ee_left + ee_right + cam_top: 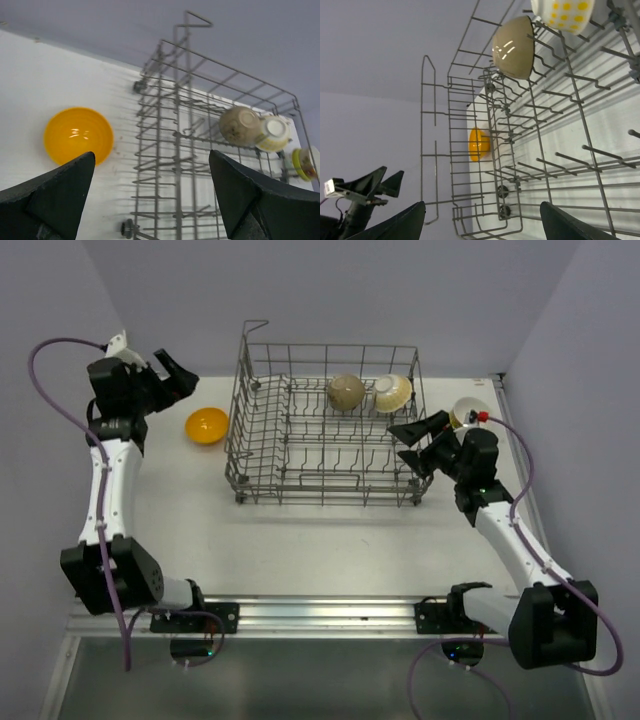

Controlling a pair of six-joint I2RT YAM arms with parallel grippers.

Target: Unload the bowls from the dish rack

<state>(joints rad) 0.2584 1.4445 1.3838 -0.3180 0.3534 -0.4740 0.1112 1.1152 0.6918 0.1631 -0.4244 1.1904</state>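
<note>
Black fingers of the right gripper [482,204] frame the bottom of its wrist view, spread wide with nothing between them. The left gripper [151,154] gapes the same way, empty.

Two bowls sit in the dish rack [325,430]: a tan bowl [346,391] and a cream bowl [392,392]. They stand on edge side by side at the rack's back wall, toward its upper right corner in the top view. From the right gripper, beside the rack's right wall, they lie up and slightly left. The left gripper sits off the upper left corner, well apart, so the right arm looks nearer.

An orange bowl [207,425] rests on the table [300,540] left of the rack, and a pale bowl [468,412] right of it.

Only the right wrist view shows the cream bowl's yellow dots and the tines around both. The top view alone shows both arms' positions.
</note>
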